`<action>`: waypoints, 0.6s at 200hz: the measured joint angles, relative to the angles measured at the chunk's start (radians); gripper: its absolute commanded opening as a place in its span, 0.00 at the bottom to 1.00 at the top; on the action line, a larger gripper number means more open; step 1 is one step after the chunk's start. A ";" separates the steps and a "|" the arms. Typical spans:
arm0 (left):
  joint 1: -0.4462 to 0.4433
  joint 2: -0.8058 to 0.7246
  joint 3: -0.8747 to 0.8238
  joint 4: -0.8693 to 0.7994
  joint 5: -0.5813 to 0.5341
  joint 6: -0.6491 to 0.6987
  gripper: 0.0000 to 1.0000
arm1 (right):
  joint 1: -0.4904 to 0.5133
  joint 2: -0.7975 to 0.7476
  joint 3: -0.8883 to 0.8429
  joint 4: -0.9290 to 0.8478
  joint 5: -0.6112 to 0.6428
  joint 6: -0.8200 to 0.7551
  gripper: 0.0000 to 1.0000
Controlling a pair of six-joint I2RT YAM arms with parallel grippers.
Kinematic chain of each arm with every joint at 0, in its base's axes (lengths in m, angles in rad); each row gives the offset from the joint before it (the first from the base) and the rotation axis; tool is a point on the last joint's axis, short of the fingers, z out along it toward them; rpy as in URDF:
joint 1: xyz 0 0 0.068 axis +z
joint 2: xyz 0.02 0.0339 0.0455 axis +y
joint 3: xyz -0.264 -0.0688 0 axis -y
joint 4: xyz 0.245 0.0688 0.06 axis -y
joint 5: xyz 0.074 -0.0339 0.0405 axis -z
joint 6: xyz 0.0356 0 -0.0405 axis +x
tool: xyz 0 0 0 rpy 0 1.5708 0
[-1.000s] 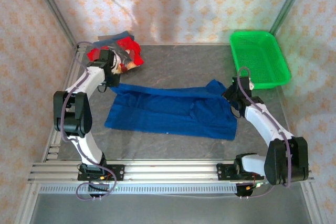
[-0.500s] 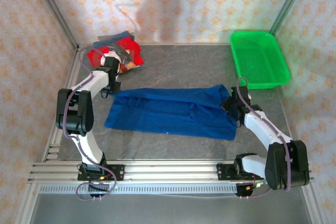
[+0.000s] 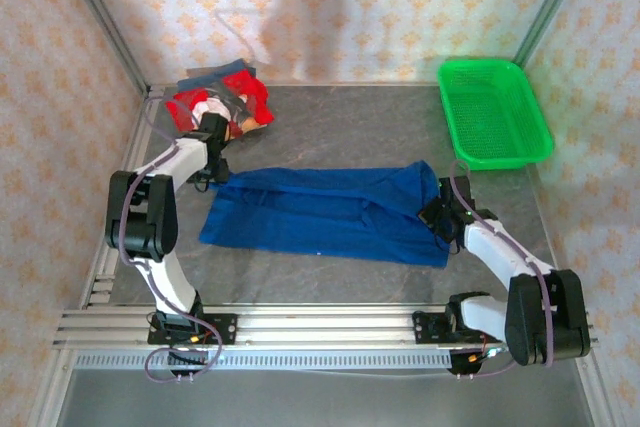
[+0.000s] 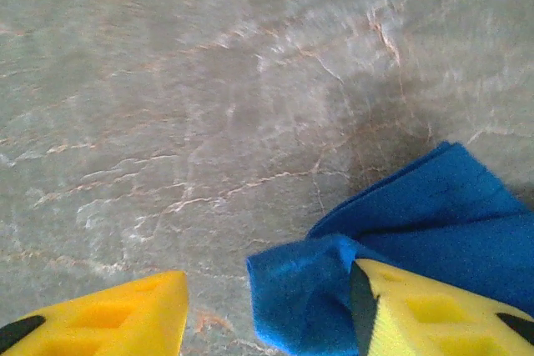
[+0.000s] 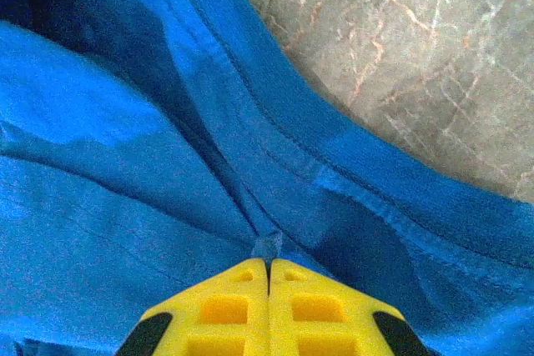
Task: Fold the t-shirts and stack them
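A royal-blue t-shirt lies folded lengthwise across the middle of the table. My left gripper is at its far-left corner and stands open. In the left wrist view the blue corner lies between the yellow fingers of this gripper, against the right one and apart from the left one. My right gripper is at the shirt's right edge. Its tips are shut on a small pinch of the blue cloth. A red printed t-shirt lies crumpled on darker ones at the back left.
A green mesh basket stands at the back right by the wall. Bare grey marbled tabletop lies between the shirt and the back wall. Metal frame rails run along the left side and the near edge.
My left gripper has opened and let go of the blue shirt's far-left corner. The right gripper, still shut on the cloth, has moved nearer and slightly left with the shirt's right edge.
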 measured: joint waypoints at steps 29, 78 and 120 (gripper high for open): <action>-0.005 -0.108 0.004 0.014 0.020 -0.119 0.61 | 0.000 -0.021 -0.032 -0.001 -0.004 0.001 0.00; -0.140 -0.130 0.088 0.112 0.184 -0.246 0.60 | 0.000 -0.030 -0.042 -0.024 0.008 0.009 0.41; -0.221 -0.039 0.121 0.217 0.366 -0.278 0.55 | 0.000 -0.127 -0.039 -0.072 0.011 -0.016 0.53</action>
